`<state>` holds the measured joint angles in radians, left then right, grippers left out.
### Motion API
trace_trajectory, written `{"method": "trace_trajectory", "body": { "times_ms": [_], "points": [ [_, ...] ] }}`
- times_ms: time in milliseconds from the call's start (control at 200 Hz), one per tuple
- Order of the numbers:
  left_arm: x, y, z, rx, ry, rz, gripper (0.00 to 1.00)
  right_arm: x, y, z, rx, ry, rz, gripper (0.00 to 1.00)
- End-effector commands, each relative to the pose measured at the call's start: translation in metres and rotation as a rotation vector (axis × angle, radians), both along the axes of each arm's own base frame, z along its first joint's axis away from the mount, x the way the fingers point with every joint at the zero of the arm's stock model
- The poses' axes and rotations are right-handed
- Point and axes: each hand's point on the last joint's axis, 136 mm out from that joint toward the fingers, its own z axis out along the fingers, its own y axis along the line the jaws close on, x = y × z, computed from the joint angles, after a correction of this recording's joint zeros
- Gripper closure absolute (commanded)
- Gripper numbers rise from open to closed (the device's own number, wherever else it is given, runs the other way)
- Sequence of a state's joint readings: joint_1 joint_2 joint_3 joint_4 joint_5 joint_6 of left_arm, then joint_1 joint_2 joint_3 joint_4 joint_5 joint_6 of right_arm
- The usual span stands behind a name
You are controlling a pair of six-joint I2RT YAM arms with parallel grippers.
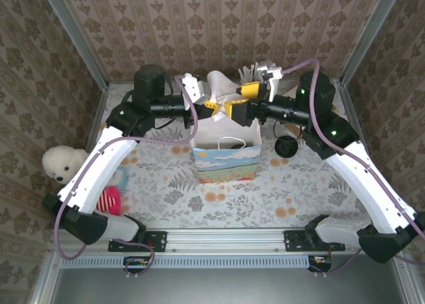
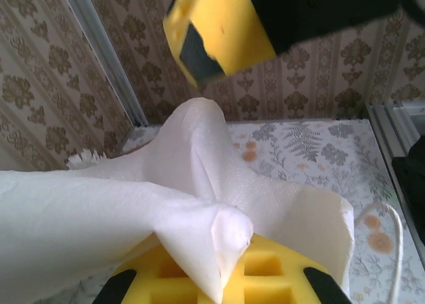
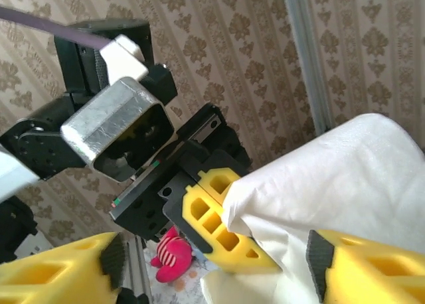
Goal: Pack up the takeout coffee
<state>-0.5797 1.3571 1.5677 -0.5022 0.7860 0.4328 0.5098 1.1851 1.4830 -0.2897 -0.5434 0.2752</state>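
at the far left a white plush bear (image 1: 60,163) is sitting, with a pink striped toy (image 1: 110,200) lying half under the left arm. the left gripper (image 1: 212,105) is pinching a white wrapping sheet (image 1: 219,88), which is hanging over the back rim of the printed paper bag (image 1: 226,161). the right gripper (image 1: 240,99) is hovering just beside it, its fingers spread wide. the takeout coffee (image 1: 287,146) is standing on the table (image 1: 299,191) just right of the bag, outside it.

Landscape-print white bag (image 1: 226,164), floral tablecloth (image 1: 199,194), damask wallpaper (image 1: 219,25)
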Motion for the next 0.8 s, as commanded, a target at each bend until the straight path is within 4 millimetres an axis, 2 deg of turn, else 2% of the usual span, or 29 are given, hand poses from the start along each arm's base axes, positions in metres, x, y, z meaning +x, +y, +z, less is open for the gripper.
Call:
{"method": "trace_trajectory", "body": {
  "times_ms": [0,105,230,320,365,410,480,585,670,795],
  "points": [
    [-0.028,0.016,-0.011,0.054,0.029,-0.053,1.0,-0.002,-0.033,0.0,-0.071,-0.061,-0.175,0.0],
    [-0.055,0.024,-0.022,0.087,0.023,-0.151,1.0,-0.006,-0.048,-0.017,-0.145,-0.083,-0.234,0.0],
    [-0.067,0.031,-0.026,0.101,-0.05,-0.194,1.0,-0.019,-0.043,-0.046,-0.257,-0.084,-0.145,0.0],
    [-0.077,0.035,-0.021,0.104,-0.091,-0.228,1.0,-0.012,-0.044,-0.064,-0.318,-0.048,-0.156,0.0],
    [-0.08,0.037,-0.014,0.087,-0.133,-0.23,1.0,-0.012,-0.041,-0.067,-0.334,-0.059,-0.13,0.0],
    [-0.079,0.038,-0.009,0.062,-0.182,-0.208,1.0,-0.015,-0.033,-0.065,-0.333,-0.078,-0.075,0.0],
    [-0.079,0.04,-0.004,0.031,-0.248,-0.188,1.0,-0.024,-0.016,-0.051,-0.297,-0.105,0.045,0.0],
    [-0.083,0.04,0.0,0.029,-0.244,-0.209,1.0,-0.038,0.009,-0.031,-0.239,-0.149,0.22,0.0],
    [-0.083,0.037,0.001,0.025,-0.229,-0.233,1.0,-0.04,0.023,-0.028,-0.245,-0.192,0.3,0.0],
    [-0.08,0.033,0.003,0.01,-0.209,-0.249,1.0,-0.04,0.039,-0.036,-0.268,-0.203,0.4,0.0]
  ]
}}
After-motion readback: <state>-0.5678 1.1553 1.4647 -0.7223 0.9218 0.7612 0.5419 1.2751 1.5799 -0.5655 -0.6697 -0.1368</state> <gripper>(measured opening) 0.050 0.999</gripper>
